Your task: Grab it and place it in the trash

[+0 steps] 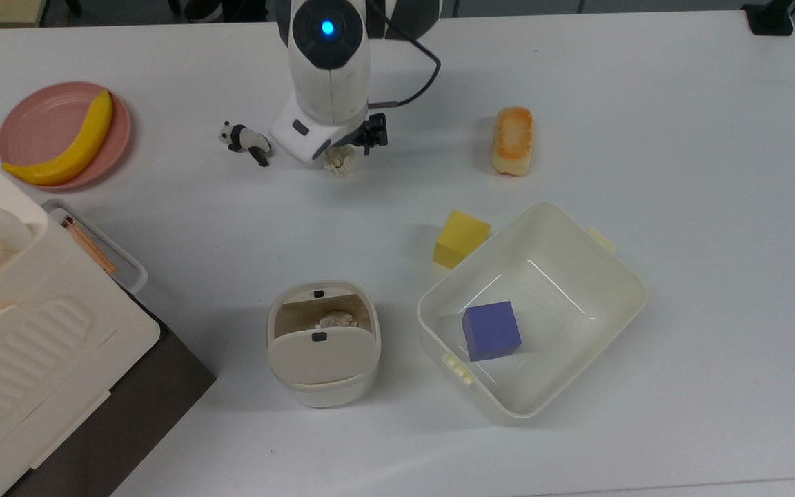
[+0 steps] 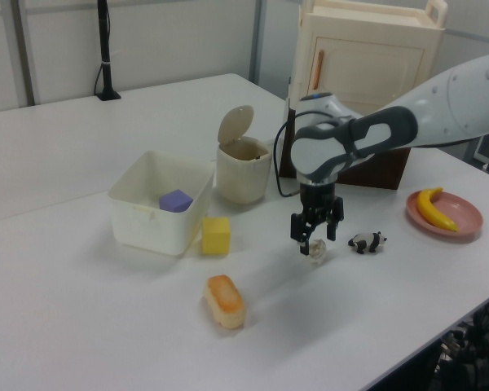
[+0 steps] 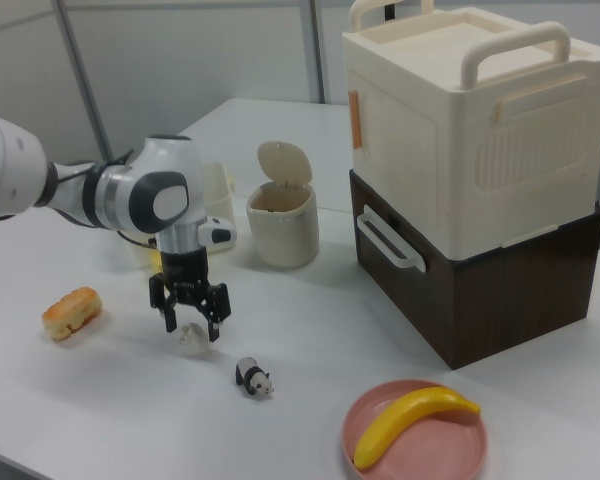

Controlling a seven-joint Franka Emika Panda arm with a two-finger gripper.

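Observation:
The crumpled off-white paper wad (image 1: 342, 165) lies on the white table between the panda figurine and the bread loaf. It also appears in the left view (image 2: 318, 252) and in the right view (image 3: 190, 339). My gripper (image 3: 191, 322) is open and hangs directly over the wad, one finger on each side, tips just above the table. From the top view the gripper (image 1: 339, 148) and wrist cover part of the wad. The trash (image 1: 322, 343), a small cream bin, stands nearer the top view's bottom with its flap lid tipped open (image 2: 244, 170) (image 3: 282, 221). Another wad lies inside it.
A panda figurine (image 1: 245, 140) lies close to the wad on the top view's left; a bread loaf (image 1: 512, 140) lies to the right. A yellow cube (image 1: 461, 238) sits beside a cream tub (image 1: 635, 279) holding a purple cube (image 1: 491, 330). A pink plate (image 1: 38, 121) with a banana (image 1: 70, 146) and a cream cabinet (image 1: 18, 324) stand on the top view's left.

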